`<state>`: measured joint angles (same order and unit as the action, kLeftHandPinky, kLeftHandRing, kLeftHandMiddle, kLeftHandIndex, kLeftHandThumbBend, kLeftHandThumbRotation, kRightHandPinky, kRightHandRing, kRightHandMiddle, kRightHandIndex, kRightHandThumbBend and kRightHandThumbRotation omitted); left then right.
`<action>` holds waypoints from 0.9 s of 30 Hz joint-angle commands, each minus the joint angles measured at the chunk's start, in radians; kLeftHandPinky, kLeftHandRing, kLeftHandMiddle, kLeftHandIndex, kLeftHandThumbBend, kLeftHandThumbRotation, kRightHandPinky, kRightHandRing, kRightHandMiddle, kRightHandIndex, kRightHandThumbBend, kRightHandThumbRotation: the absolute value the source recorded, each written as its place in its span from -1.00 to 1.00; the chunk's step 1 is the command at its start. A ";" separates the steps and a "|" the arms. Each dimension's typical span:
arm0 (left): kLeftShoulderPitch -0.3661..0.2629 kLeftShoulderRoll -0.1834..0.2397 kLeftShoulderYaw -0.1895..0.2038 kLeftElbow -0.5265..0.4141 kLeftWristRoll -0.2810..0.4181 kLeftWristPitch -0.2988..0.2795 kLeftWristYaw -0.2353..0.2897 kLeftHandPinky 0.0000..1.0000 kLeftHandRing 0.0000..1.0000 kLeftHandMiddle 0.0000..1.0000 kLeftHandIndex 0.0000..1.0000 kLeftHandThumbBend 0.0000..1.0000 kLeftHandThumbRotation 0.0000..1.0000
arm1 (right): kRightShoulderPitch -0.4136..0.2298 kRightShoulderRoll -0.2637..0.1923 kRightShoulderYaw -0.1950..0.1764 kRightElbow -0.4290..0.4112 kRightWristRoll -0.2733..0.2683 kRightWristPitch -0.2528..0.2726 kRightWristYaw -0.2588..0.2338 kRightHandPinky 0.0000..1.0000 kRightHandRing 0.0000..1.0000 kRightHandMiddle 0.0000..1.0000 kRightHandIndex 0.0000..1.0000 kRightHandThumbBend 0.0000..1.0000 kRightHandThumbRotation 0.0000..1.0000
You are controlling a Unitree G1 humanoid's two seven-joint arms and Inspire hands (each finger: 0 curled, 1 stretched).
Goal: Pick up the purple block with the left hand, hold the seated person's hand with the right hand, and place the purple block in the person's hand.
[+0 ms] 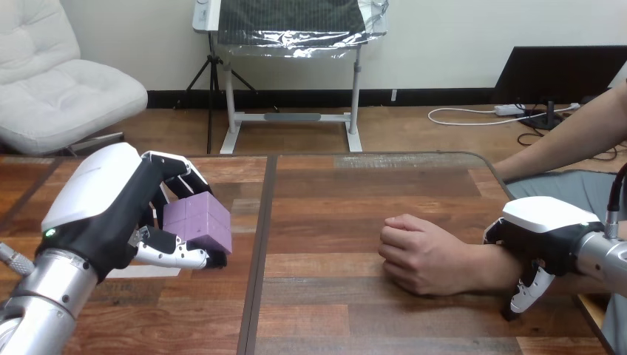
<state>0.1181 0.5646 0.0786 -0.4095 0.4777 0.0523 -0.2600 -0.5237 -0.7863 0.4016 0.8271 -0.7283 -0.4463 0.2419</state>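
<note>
The block (198, 222) is at the left over the desk (333, 229), clasped between the fingers and thumb of the left hand (111, 214). At the right, the right hand (551, 225) curls round the person's forearm (484, 265). The person's hand (421, 255) rests fisted on the desk.

Left hand (103, 211), right hand (548, 224): fingers curled.
</note>
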 commanded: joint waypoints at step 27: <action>-0.035 -0.007 0.018 -0.028 -0.017 -0.014 0.009 -0.43 -0.32 -0.18 -0.11 0.43 -1.00 | 0.054 0.105 0.049 0.052 0.017 -0.008 -0.036 -0.64 -0.50 -0.29 -0.14 0.62 -0.82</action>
<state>0.1181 0.5640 0.0785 -0.4110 0.4758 0.0489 -0.2605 -0.5242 -0.7732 0.4045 0.8417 -0.7212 -0.4509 0.1857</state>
